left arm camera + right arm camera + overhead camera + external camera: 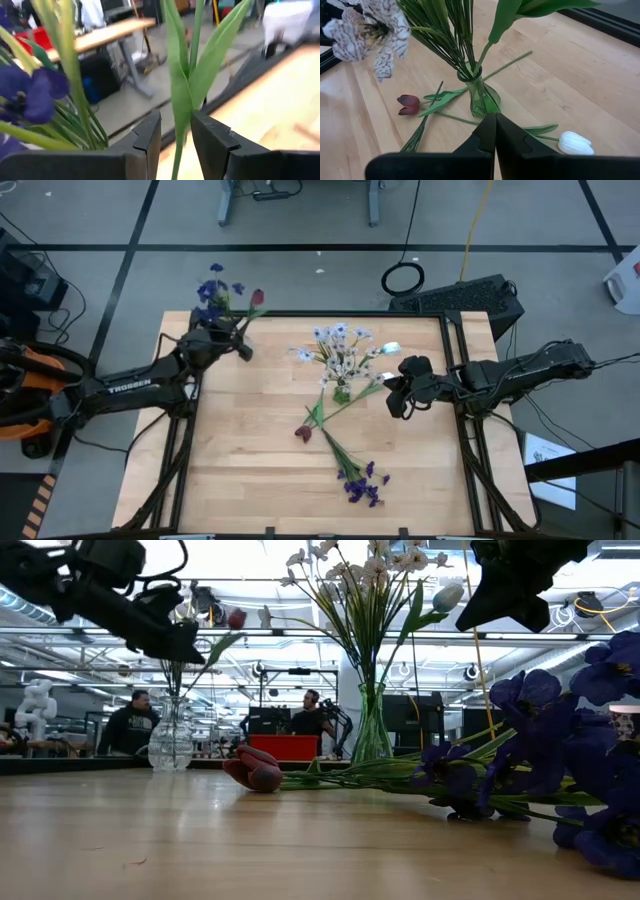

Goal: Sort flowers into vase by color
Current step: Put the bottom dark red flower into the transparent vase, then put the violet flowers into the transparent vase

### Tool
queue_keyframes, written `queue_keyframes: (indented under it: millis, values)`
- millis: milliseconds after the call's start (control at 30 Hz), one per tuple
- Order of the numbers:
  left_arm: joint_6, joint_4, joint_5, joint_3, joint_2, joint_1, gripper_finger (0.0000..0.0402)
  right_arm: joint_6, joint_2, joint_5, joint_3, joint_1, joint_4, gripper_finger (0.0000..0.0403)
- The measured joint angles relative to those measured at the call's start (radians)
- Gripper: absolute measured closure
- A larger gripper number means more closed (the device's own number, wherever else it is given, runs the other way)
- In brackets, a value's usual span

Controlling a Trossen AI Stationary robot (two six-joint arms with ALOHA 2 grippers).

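Observation:
A clear vase [170,745] at the table's far left corner holds purple-blue flowers [212,288] and a dark red tulip [257,297]. My left gripper [176,135] is open beside that vase, with the tulip's stem between its fingers. A green vase [481,99] at mid-table holds pale white-lilac flowers [338,345] and a white tulip [447,595]. My right gripper [495,127] is shut and empty above the table, right of the green vase. A second white tulip [575,142], a dark red tulip [303,433] and purple-blue flowers [362,483] lie flat on the table. My left gripper has its fingers on either side of the dark red tulip's stem [177,145], below its leaves. A leaf [187,107] lies by the inner side of one finger [210,140], and a gap shows on the other side. I cannot tell whether they touch. The tulip leans out of the clear vase.
Loose green stems [330,412] fan out on the table near the green vase's foot. The near left of the wooden table [240,480] is bare. Two people [130,725] sit in the room behind the table's far edge.

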Motion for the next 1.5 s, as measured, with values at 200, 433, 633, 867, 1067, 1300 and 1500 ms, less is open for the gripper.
queue_keyframes:
  millis: [200,433,633,867,1067,1300,1500]
  values:
    - [-0.130,-0.358,-0.105,0.129,-0.002,-0.055,0.0289,-0.005,0.000,-0.004,0.000,0.000,-0.029,0.0403]
    - [-0.460,-0.562,-0.091,0.251,-0.003,-0.162,0.0289,-0.030,0.000,-0.012,0.000,0.000,-0.079,0.0403]
    - [-0.640,-0.604,-0.107,0.329,0.015,-0.337,0.0289,0.017,-0.006,-0.091,0.000,0.000,-0.215,0.0403]
    - [-0.814,-0.603,-0.283,0.365,0.120,-0.581,0.0289,0.099,-0.058,-0.113,0.000,0.001,-0.409,0.0403]
    - [-0.952,-0.605,-0.310,0.402,0.256,-0.710,0.0289,0.148,-0.096,-0.111,0.000,0.001,-0.509,0.0403]
    - [-0.976,-0.605,-0.313,0.506,0.428,-0.806,0.0289,0.126,-0.098,-0.109,-0.005,0.001,-0.533,0.0403]
    - [-0.973,-0.661,-0.313,0.634,0.560,-0.869,0.0289,0.126,-0.098,-0.111,-0.059,0.001,-0.530,0.0403]
